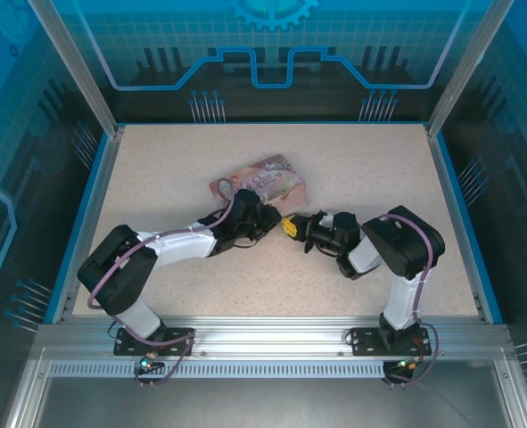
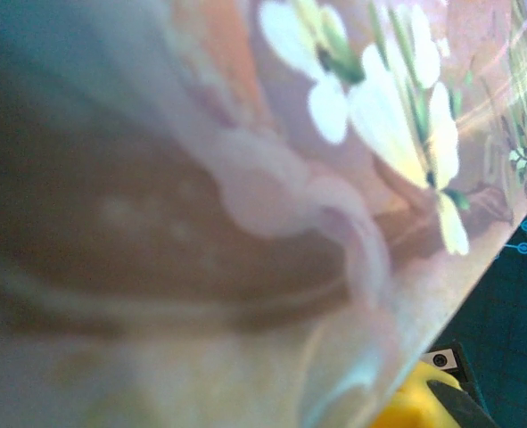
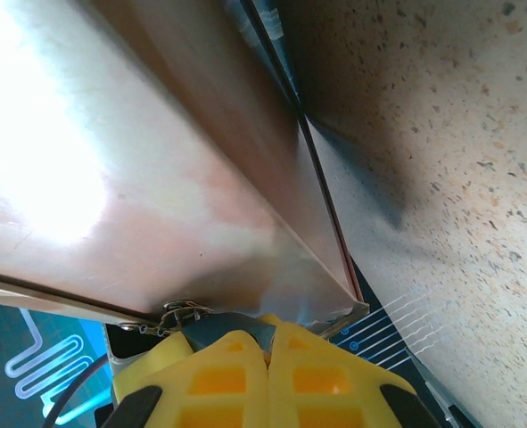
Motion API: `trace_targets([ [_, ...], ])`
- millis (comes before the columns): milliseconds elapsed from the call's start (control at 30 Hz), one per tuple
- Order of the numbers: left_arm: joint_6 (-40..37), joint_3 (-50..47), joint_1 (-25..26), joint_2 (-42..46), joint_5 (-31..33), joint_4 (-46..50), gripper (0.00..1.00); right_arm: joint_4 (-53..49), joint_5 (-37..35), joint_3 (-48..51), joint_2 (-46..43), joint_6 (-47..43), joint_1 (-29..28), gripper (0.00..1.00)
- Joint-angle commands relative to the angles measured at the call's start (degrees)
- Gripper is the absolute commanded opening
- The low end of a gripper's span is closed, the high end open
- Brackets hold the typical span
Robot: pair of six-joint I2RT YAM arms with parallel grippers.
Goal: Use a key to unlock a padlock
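Observation:
The padlock [image 3: 223,326] shows its dark teal body right at my right gripper's tips, hanging from a small silvery hasp [image 3: 181,312] on the edge of the pink illustrated tin [image 1: 263,181]. My right gripper [image 3: 270,328] has its yellow fingers pressed together against the padlock; the key is hidden. In the top view the right gripper [image 1: 289,226] points left at the tin's near corner. My left gripper [image 1: 256,214] sits at the tin's near edge and holds it tilted up off the table. The tin's flowered lid [image 2: 334,178] is blurred and very close. Its glossy pink side [image 3: 156,178] faces the right wrist camera.
The speckled beige table [image 1: 379,169] is bounded by a blue rim [image 1: 450,205] and transparent side walls. One edge of the tin rests on the table [image 3: 441,178]. A yellow finger [image 2: 419,401] of the left gripper pokes into the left wrist view.

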State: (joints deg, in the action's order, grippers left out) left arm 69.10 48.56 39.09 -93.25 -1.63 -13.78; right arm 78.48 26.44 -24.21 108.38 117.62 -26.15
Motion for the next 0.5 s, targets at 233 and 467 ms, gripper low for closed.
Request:
trace_targets([
  [233, -3.75, -1.36, 0.99, 1.94, -2.94, -4.22, 0.0, 2.99, -0.37, -1.27, 2.11, 0.18, -2.23, 0.04],
  [467, -0.16, -1.47, 0.9, 3.79, -0.45, -1.71, 0.0, 0.89, -1.82, 0.54, -0.22, -6.29, -2.23, 0.21],
])
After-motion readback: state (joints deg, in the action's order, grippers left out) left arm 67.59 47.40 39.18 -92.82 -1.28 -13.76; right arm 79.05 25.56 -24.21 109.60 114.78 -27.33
